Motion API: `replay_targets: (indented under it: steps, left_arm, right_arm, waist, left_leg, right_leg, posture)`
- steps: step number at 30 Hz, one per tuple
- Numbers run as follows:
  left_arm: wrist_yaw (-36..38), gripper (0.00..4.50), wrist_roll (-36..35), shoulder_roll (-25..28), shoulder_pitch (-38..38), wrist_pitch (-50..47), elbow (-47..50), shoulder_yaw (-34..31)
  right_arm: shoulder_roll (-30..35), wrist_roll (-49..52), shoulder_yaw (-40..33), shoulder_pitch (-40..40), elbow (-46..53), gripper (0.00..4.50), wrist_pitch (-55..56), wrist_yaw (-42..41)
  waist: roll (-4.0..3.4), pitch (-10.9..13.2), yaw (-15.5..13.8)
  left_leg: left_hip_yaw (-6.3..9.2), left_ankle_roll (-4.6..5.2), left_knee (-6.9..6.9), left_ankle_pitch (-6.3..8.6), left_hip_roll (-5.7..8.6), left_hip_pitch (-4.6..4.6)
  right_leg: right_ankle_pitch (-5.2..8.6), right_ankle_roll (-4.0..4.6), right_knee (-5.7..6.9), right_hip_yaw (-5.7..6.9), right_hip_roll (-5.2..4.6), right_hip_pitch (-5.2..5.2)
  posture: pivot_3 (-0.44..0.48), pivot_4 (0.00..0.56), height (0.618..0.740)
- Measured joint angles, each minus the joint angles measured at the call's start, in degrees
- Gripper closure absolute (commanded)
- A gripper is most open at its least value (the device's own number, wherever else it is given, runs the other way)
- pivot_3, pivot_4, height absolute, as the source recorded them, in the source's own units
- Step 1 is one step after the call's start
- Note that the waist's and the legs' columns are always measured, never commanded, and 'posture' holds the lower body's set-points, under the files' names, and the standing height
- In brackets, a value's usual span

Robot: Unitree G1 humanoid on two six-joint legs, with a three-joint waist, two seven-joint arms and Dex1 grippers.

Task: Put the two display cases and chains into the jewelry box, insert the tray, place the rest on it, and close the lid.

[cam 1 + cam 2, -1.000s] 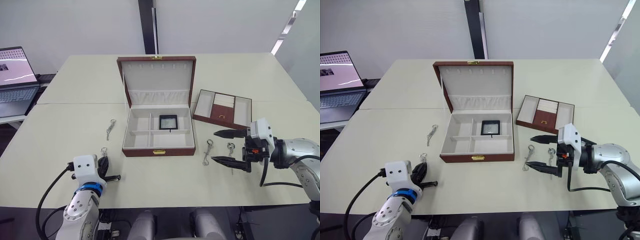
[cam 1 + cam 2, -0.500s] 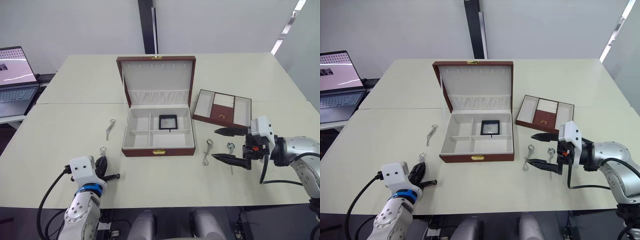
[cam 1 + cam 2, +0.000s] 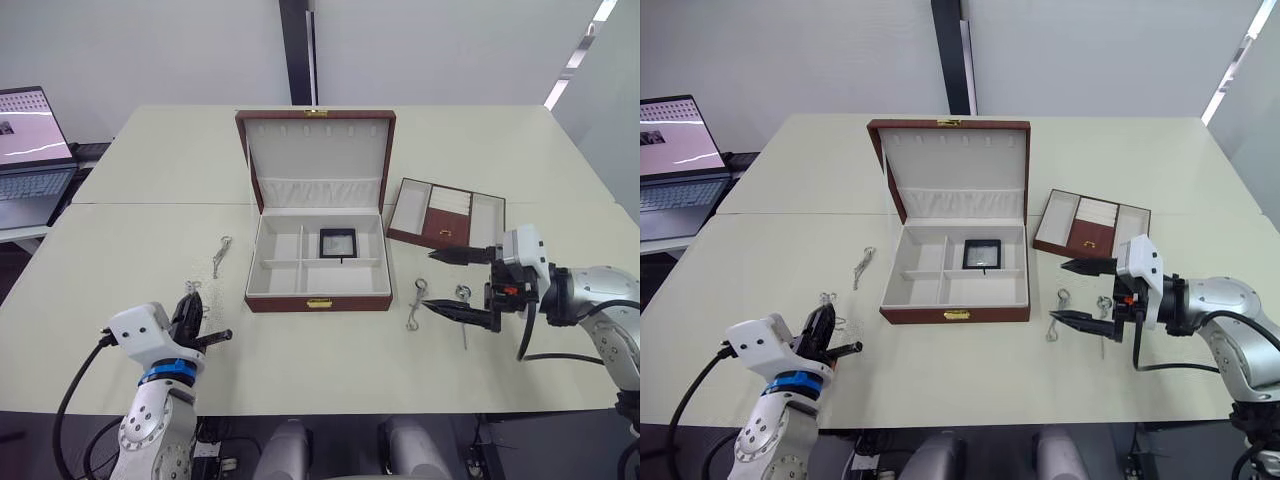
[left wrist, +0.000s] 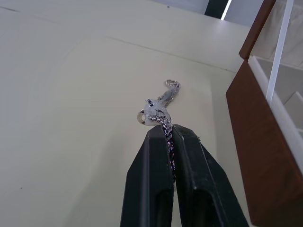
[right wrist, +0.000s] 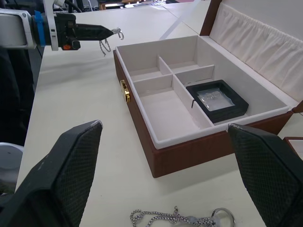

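Note:
The jewelry box (image 3: 318, 296) stands open mid-table, its lid (image 3: 318, 150) upright behind it. One display case (image 3: 337, 243) lies in the box's back right compartment. My left gripper (image 4: 168, 130) is shut on a silvery chain (image 4: 163, 124) whose ring end (image 4: 150, 115) hangs past the fingertips, left of the box and just above the table. My right gripper (image 3: 436, 281) is open at the box's right. A second chain (image 3: 414, 305) lies on the table by its lower finger. The tray (image 3: 446, 215) rests on the table behind it.
A thin silvery ring-topped piece (image 3: 220, 257) lies left of the box, and another (image 3: 462, 298) lies under my right gripper. A laptop (image 3: 30, 150) stands open at the far left, off the table's edge.
My left gripper has risen from the table with the chain in it and swung a little forward. My right gripper has edged slightly toward the back of the table.

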State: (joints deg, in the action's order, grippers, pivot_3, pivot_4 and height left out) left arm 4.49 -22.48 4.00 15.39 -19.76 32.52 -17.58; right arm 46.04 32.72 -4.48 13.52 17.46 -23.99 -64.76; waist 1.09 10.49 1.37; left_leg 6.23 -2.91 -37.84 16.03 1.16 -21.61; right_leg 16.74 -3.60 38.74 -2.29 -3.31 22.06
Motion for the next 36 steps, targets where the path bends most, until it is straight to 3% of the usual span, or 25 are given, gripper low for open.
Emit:
replay_targets:
  steps: [11,17,36]
  left_arm:
    - [1.25,4.48,-1.47,5.36,-7.24,-3.67,4.0,3.3]
    - [2.44,4.48,-2.64,9.27,-15.04,-7.06,2.78,3.91]
    - [8.62,4.48,-0.54,10.79,-30.42,-8.23,-15.02,11.13]
  right_arm:
    - [-2.48,0.66,-0.31,1.92,-0.21,0.0,-0.61,2.78]
    - [-3.58,2.01,-1.32,1.87,0.65,0.0,-1.62,5.75]
    - [-4.75,2.66,-5.71,-3.59,7.16,0.0,-3.06,16.4]
  waist:
    - [0.01,0.01,0.06]
    - [0.01,0.01,0.07]
    - [0.02,0.01,0.13]
  left_leg:
    - [0.01,0.0,0.0,0.0,0.01,-0.01]
    - [-0.01,-0.01,-0.01,0.0,0.02,-0.02]
    - [-0.01,-0.01,-0.02,-0.01,0.03,-0.12]
  right_leg:
    - [0.0,0.0,0.01,0.0,0.0,0.01]
    - [-0.01,-0.01,0.0,-0.01,0.01,0.02]
    - [-0.02,-0.02,0.04,-0.03,0.0,0.14]
  posture:
    - [0.0,0.15,0.74]
    - [0.0,0.15,0.74]
    - [0.0,0.15,0.74]
